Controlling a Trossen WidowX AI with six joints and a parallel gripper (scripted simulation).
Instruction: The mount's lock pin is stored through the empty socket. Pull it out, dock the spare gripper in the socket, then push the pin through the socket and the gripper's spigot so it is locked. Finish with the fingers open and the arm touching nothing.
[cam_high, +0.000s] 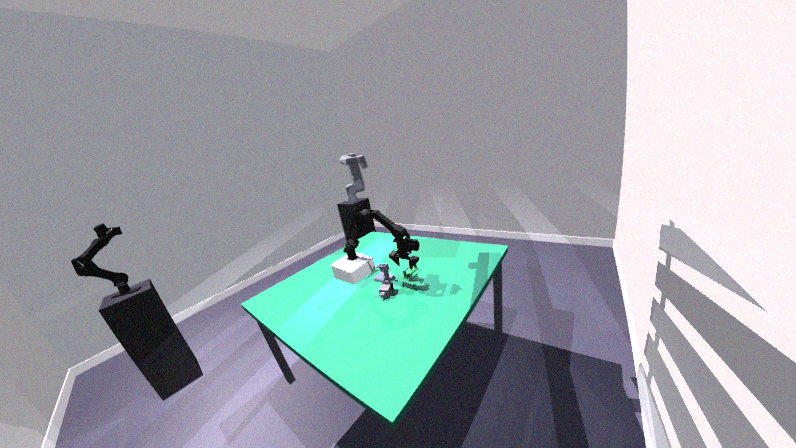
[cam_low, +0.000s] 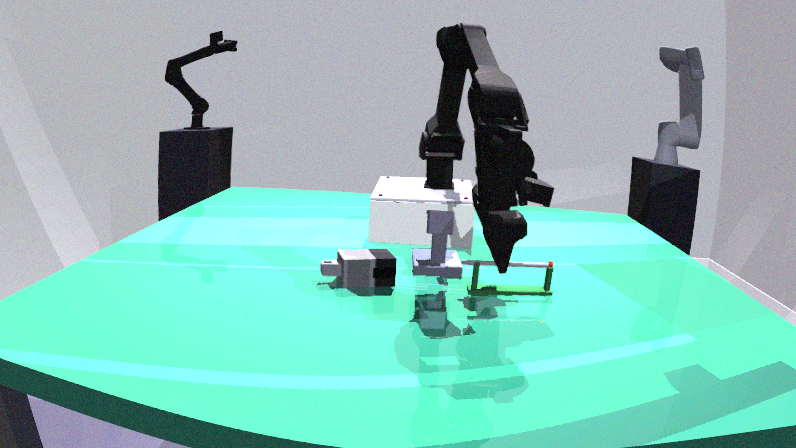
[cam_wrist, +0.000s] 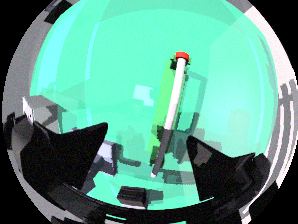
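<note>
The lock pin (cam_low: 529, 264) (cam_wrist: 176, 95), a white rod with a red head, lies level across the two posts of a green rack (cam_low: 523, 289) (cam_wrist: 162, 100). My gripper (cam_high: 404, 261) (cam_low: 502, 270) (cam_wrist: 148, 131) points down at the rack with its fingers wide open; the wrist view shows the pin's lower part running between the fingers' sides, not clasped. The mount (cam_high: 383, 269) (cam_low: 439, 244) is a grey upright with a block-shaped socket on top, beside the pin's plain end. The spare gripper (cam_high: 385, 290) (cam_low: 356, 270), grey and black, lies on its side left of the mount in the exterior view, its spigot pointing away.
The arm's white base box (cam_high: 349, 271) (cam_low: 420, 222) stands behind the mount. The green table (cam_high: 356, 333) (cam_low: 250, 345) carries everything. Two other arms stand on dark pedestals (cam_high: 150, 333) (cam_low: 194, 172) beyond the table, well away from my arm.
</note>
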